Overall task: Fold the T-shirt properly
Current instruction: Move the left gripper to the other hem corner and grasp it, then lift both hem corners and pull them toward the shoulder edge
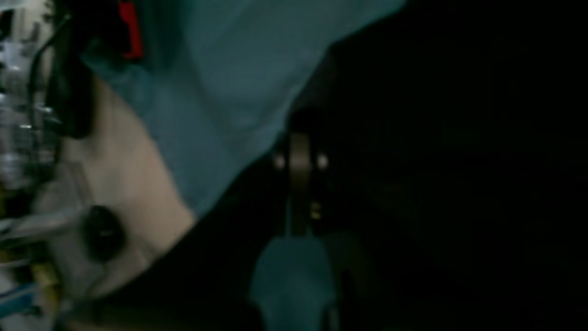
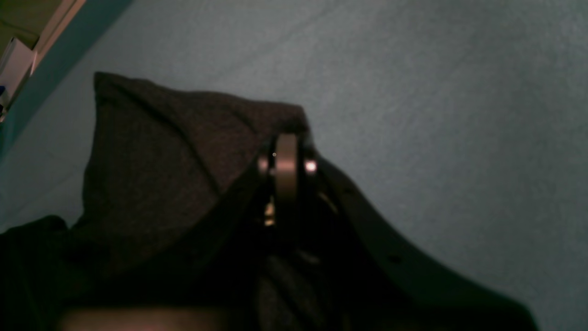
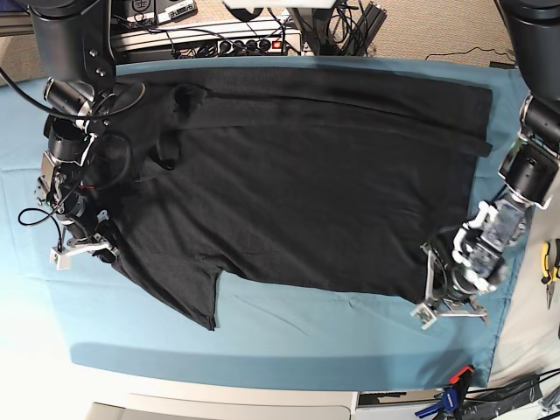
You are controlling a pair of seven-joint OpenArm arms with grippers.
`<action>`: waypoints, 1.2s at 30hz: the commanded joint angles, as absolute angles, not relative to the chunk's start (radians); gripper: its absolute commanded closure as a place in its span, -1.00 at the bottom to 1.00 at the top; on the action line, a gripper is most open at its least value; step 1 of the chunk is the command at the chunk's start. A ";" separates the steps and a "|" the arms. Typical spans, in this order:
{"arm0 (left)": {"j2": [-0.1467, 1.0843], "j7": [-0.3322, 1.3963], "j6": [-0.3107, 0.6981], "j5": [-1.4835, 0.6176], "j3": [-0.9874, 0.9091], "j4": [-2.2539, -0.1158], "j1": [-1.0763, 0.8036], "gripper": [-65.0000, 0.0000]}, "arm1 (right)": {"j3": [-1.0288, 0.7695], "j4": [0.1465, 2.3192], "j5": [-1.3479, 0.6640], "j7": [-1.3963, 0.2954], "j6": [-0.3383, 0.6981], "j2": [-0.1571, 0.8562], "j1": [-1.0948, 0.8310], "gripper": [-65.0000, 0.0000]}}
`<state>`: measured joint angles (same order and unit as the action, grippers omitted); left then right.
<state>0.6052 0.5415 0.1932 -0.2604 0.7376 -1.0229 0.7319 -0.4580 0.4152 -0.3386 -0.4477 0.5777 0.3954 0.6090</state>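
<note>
Black cotton is pinched in both grippers. Left gripper (image 3: 435, 302) sits at the near right corner of the T-shirt (image 3: 297, 192), jaws clamped together on the hem; in the left wrist view the left gripper (image 1: 299, 138) is closed, with dark fabric filling the right side and the teal table cloth (image 1: 220, 92) showing at upper left. Right gripper (image 3: 98, 234) is at the near left side of the shirt, by the sleeve, also closed on fabric; the right wrist view shows the right gripper (image 2: 287, 142) with its jaws together and a raised fold of the shirt (image 2: 156, 174) bunched up left of it, lifted off the cloth (image 2: 436, 115). Shirt lies spread flat across the table, plain black side up, collar end to the left, hem end to the right. Far edge carries a long horizontal fold running nearly full width. Near left sleeve (image 3: 197, 302) hangs toward the near edge as a pointed flap. Teal cloth (image 3: 289, 341) is bare along the near strip and at the far left. Beyond the far edge: a power strip (image 3: 249, 44) and tangled cables. Yellow-handled pliers (image 3: 549, 267) lie off the cloth at the far right; a blue and red clamp (image 3: 451, 395) sits at the near right corner.
</note>
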 commanded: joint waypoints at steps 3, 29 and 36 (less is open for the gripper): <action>0.624 0.553 0.237 -0.321 0.697 -1.032 0.767 1.00 | -0.457 0.426 -0.321 -0.464 0.573 0.411 0.626 1.00; 0.801 0.746 0.500 -0.753 0.548 -1.032 0.762 1.00 | -0.457 0.739 -0.466 -0.584 0.698 0.451 0.479 1.00; 0.838 0.873 0.552 -0.917 0.395 -1.032 0.762 1.00 | -0.457 0.801 -0.601 -0.732 0.698 0.485 0.476 1.00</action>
